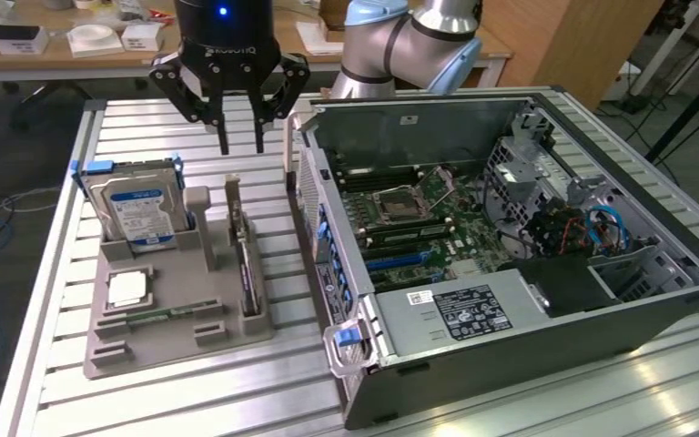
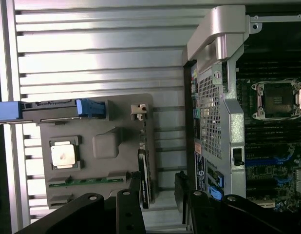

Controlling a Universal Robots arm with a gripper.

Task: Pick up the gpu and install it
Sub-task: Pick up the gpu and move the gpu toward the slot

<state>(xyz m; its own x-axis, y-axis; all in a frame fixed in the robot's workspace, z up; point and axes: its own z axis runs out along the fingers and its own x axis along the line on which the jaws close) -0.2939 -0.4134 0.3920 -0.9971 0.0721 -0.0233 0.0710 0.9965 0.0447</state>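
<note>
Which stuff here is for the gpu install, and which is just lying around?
Job: gpu; tool, open; PC case.
Lying about: hard drive; CPU; memory stick; tray.

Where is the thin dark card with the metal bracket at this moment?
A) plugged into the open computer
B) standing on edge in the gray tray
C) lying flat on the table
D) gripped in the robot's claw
B: the graphics card stands on edge in a slot of the gray tray, while the open gripper hangs above it, holding nothing.
</note>
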